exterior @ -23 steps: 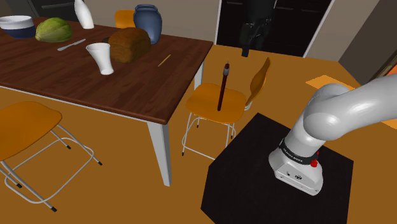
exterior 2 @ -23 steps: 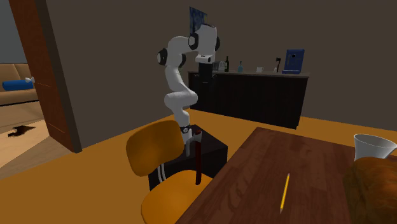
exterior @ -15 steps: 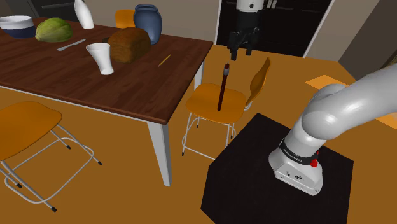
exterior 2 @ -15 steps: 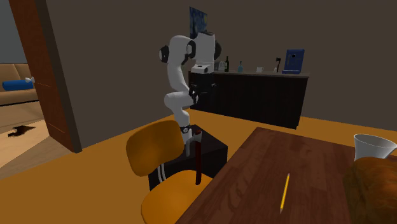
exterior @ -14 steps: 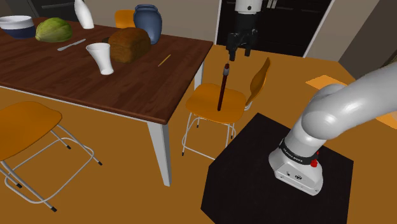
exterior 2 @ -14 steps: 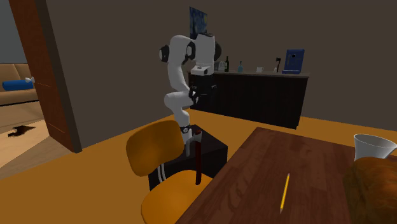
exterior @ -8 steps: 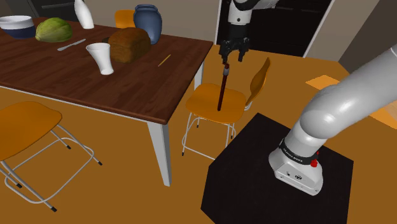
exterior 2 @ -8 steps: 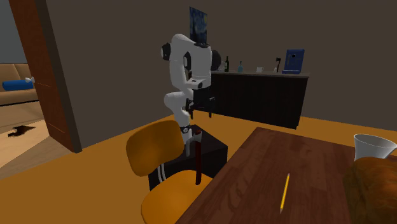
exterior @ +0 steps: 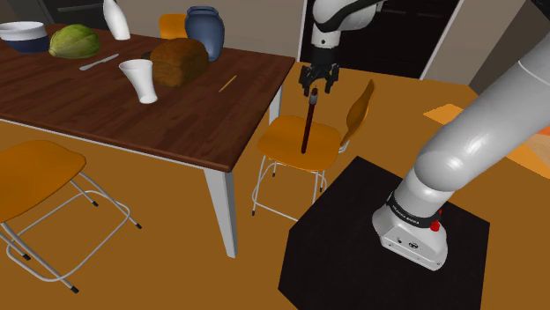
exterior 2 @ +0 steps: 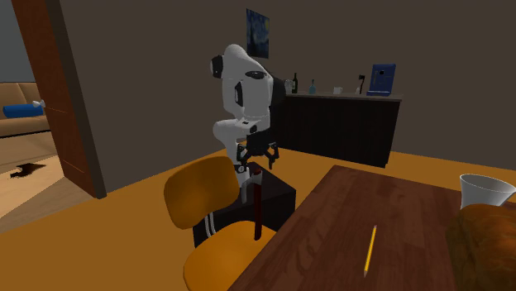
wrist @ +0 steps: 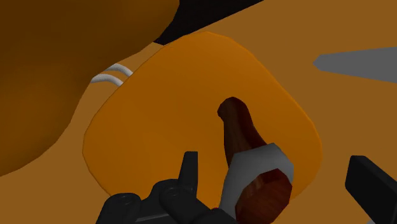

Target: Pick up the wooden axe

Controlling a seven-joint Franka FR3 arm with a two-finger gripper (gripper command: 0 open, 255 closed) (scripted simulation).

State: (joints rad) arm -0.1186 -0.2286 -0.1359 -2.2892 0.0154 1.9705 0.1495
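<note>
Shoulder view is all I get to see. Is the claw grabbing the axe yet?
Observer: Not yet. The wrist view shows the gripper open, with the axe upright between fingers that don't touch it.
Operator: Is it in the middle?
Observer: No, its top sits nearer one finger than the other.
Operator: What's its top like?
Observer: Dark reddish-brown, wrapped in a grey band.

Axe (wrist: 245,137) handle reads as dark reddish wood, its collar (wrist: 267,158) smooth grey, metal-looking. Chair seat (exterior: 291,141) is smooth orange with a soft sheen, on pale metal tubing (wrist: 109,75). Table top (exterior: 106,106): dark grained wood. Gripper (exterior: 316,88): matt black.
</note>
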